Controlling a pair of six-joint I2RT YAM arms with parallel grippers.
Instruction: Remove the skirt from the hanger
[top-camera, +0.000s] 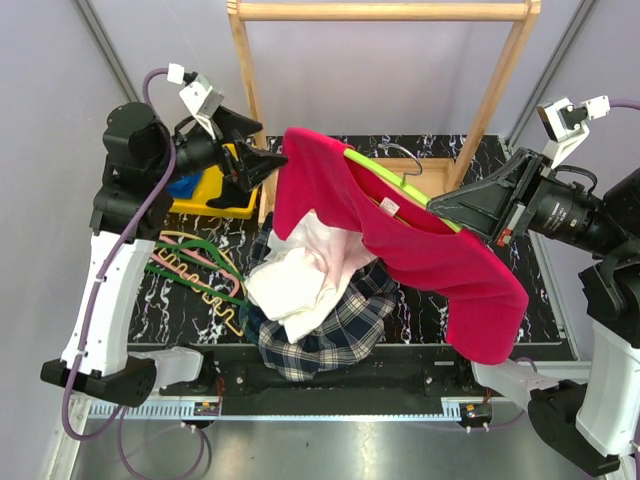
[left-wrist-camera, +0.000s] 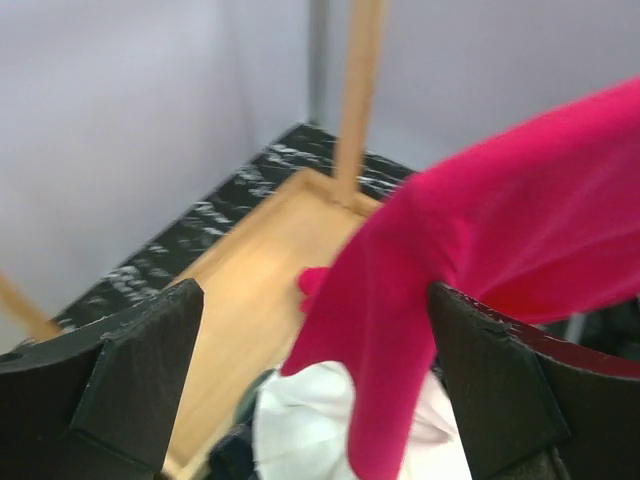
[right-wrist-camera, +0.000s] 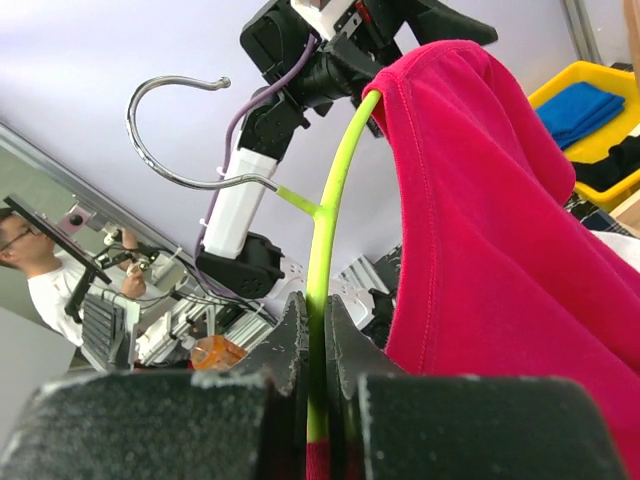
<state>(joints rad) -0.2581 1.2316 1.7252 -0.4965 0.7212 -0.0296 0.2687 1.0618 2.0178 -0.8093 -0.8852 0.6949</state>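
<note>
A magenta skirt (top-camera: 420, 240) hangs over a lime-green hanger (top-camera: 402, 186) held up above the table. My right gripper (top-camera: 440, 208) is shut on the hanger's green bar (right-wrist-camera: 325, 230), just under its metal hook (right-wrist-camera: 150, 110), with the skirt (right-wrist-camera: 470, 220) draped to the left of and below the jaws. My left gripper (top-camera: 275, 160) is at the skirt's far-left end. Its jaws are wide open. In the left wrist view a fold of the skirt (left-wrist-camera: 500, 220) hangs between the fingers of the left gripper (left-wrist-camera: 315, 340), close to the right fingertip (left-wrist-camera: 490, 370).
A pile of clothes lies under the skirt: a white garment (top-camera: 295, 285) on a plaid one (top-camera: 330, 335). Several loose hangers (top-camera: 195, 270) lie at the left. A yellow bin (top-camera: 215, 190) stands behind them. The wooden rack (top-camera: 385, 12) rises at the back.
</note>
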